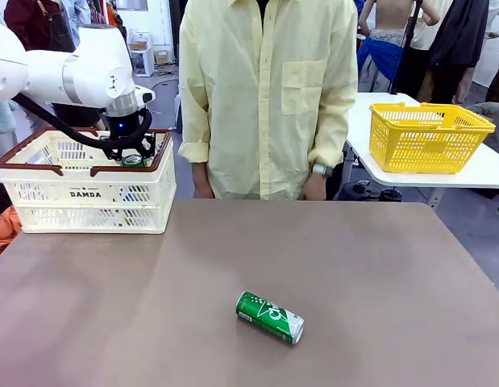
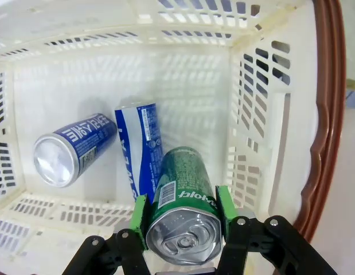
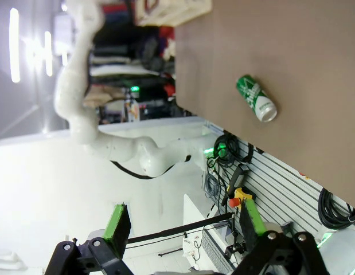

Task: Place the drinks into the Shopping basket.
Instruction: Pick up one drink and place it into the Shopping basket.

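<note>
- Currently the left gripper (image 2: 182, 215) hangs inside the cream Shopping basket (image 1: 88, 205), which sits on the counter (image 1: 152, 306) at about ten o'clock from the counter's centre, as the front view shows it.
- Its fingers (image 2: 139, 216) are clamped on a green can (image 2: 183, 215), one green pad on each side of the body just below the silver top. The can is held above the basket floor, so it looks like a release has not yet come.
- Two blue cans lie on the basket floor below it in the left wrist view: one on its side (image 2: 71, 149) at nine o'clock with its silver end towards the camera, the other (image 2: 140, 146) near the middle, its lower end hidden behind the held can. They touch or nearly touch.
- Another green can (image 1: 270, 317) lies on its side on the open counter, just toward six o'clock of the centre, well apart from the basket. It is probably the next to fetch.
- At the other side, the right gripper (image 3: 180, 226) has its fingers spread wide and empty, held clear of the counter.
- A person in a pale yellow shirt (image 1: 269, 89) stands at twelve o'clock, hands down.
- A yellow basket (image 1: 426, 135) rests on a separate white table at two o'clock.
</note>
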Available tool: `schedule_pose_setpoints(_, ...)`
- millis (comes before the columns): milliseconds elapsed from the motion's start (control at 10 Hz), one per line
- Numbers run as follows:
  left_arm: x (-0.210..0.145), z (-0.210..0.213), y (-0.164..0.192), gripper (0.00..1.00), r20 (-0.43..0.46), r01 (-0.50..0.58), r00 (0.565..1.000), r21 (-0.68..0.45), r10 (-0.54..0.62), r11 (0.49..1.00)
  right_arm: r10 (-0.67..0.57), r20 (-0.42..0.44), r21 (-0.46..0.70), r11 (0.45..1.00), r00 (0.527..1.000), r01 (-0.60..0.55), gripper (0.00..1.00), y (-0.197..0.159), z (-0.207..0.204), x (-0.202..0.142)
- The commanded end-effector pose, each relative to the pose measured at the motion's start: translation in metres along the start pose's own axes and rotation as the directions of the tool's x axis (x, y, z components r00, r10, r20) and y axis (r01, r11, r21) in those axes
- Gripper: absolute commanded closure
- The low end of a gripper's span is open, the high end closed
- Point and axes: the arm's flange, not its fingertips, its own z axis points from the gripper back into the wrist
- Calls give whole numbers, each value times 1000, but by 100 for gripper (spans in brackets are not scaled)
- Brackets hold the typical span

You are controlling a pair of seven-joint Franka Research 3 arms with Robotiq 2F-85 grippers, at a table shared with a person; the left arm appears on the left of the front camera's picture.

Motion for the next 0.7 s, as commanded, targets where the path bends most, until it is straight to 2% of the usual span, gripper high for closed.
schedule_pose_setpoints(0, 8, 6, 0, 100, -7, -22, 1000, 14, 22, 1000, 20, -11, -13, 1000, 1000, -21, 0, -1, 2, -2)
schedule_pose_setpoints(200, 8, 0, 2, 0, -27, -24, 999, 7, 25, 1000, 20, -11, -13, 1000, 1000, -21, 0, -1, 2, -2)
schedule_pose_setpoints(600, 9, 1, 6, 0, -31, -24, 999, -9, 24, 1000, 20, -11, -13, 1000, 1000, -21, 0, -1, 2, -2)
